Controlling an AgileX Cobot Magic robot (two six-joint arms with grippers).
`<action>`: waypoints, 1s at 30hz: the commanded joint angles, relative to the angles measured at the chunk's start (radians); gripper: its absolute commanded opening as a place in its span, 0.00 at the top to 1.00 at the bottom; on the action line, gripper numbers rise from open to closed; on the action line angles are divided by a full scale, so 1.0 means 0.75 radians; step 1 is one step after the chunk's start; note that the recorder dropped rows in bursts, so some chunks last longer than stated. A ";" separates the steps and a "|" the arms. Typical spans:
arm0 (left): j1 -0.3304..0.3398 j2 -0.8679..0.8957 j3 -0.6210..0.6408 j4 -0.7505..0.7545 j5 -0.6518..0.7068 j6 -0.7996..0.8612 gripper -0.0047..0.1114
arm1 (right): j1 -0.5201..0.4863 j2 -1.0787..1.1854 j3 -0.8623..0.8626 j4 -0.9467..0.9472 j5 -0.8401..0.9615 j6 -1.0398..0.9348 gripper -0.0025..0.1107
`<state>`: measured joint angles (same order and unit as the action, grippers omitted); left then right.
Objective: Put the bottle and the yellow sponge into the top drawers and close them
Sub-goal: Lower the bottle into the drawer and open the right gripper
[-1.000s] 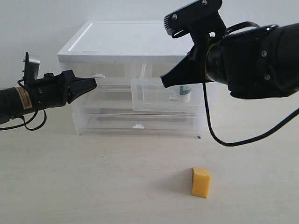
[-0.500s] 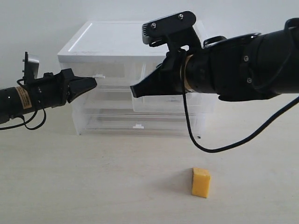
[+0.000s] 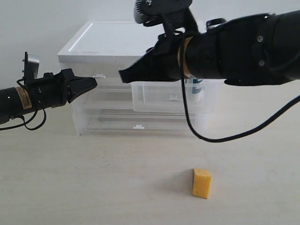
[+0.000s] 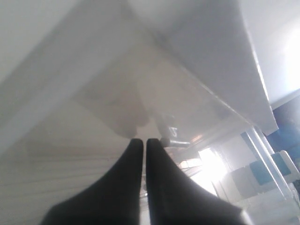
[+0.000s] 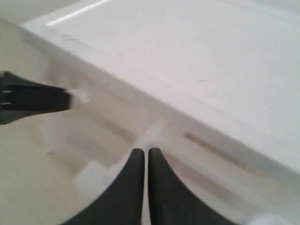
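Note:
The yellow sponge (image 3: 201, 183) stands alone on the table in front of the cabinet. The bottle (image 3: 197, 90) stands inside the right top drawer (image 3: 159, 101), which is pulled out; my right arm covers its cap. My right gripper (image 3: 121, 75) (image 5: 143, 150) is shut and empty, reaching across above that drawer toward the left top drawer (image 3: 108, 82), which is pushed in. My left gripper (image 3: 95, 84) (image 4: 140, 140) is shut with nothing held, its tip just below the left drawer's white handle tab (image 3: 98, 75).
The white-topped cabinet (image 3: 122, 40) stands at the back with two full-width drawers below, the lower one with a handle tab (image 3: 138, 126). In the right wrist view the left gripper (image 5: 35, 97) shows beside the handle tab (image 5: 83, 97).
My right arm has swung to the left across the cabinet front, away from the bottle in the open drawer. The left arm, sponge and drawers have stayed put.

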<state>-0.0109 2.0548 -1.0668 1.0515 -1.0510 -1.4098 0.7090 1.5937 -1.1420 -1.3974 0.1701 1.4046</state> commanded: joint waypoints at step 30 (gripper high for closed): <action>0.014 -0.003 -0.022 -0.102 0.006 -0.014 0.93 | -0.097 0.029 -0.013 0.216 0.433 -0.282 0.98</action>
<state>-0.0109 2.0548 -1.0668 1.0515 -1.0534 -1.4152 0.6413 1.6146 -1.1505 -1.2391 0.5198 1.1796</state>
